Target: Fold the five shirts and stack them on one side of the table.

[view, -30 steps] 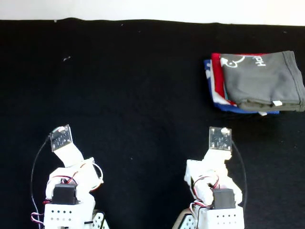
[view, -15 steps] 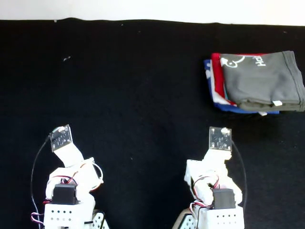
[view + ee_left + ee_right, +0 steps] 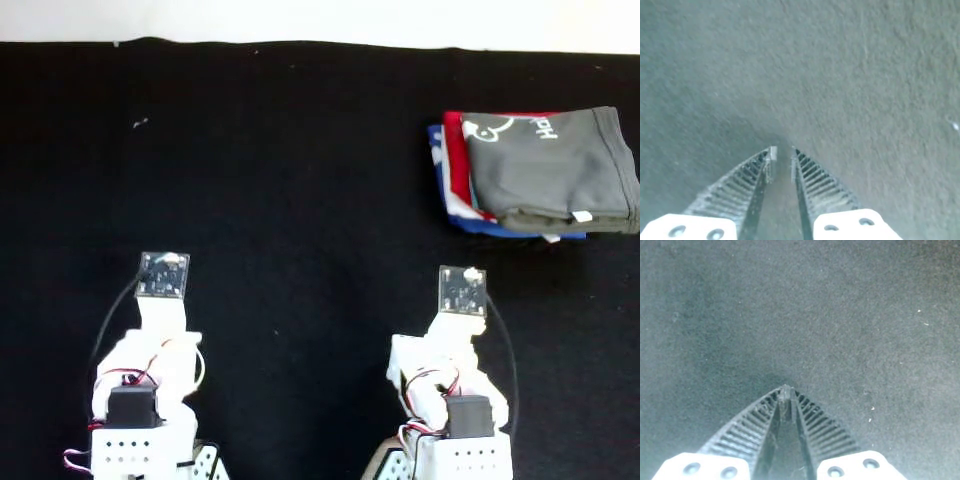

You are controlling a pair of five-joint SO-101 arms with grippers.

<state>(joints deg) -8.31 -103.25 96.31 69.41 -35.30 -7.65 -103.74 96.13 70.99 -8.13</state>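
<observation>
A stack of folded shirts (image 3: 540, 170) lies at the far right of the black table (image 3: 300, 150). A grey shirt (image 3: 560, 160) is on top, with red (image 3: 455, 150) and blue (image 3: 500, 228) edges showing beneath it. Both arms are folded back at the near edge, the left far from the stack and the right just in front of it. The left arm (image 3: 160, 300) is at the near left; its gripper (image 3: 782, 152) hangs over bare cloth, open by a narrow gap and holding nothing. At the near right is the right arm (image 3: 460, 310), and its gripper (image 3: 785, 392) is shut with nothing in it.
Black cloth covers the whole table, and a white strip (image 3: 320, 20) runs along the far edge. The arm bases (image 3: 140, 440) (image 3: 455, 440) stand at the near edge. Bare cloth stretches across the middle and left.
The left arm's wrist has swung to the right and slightly away from its base. The right arm and the shirt stack have not moved.
</observation>
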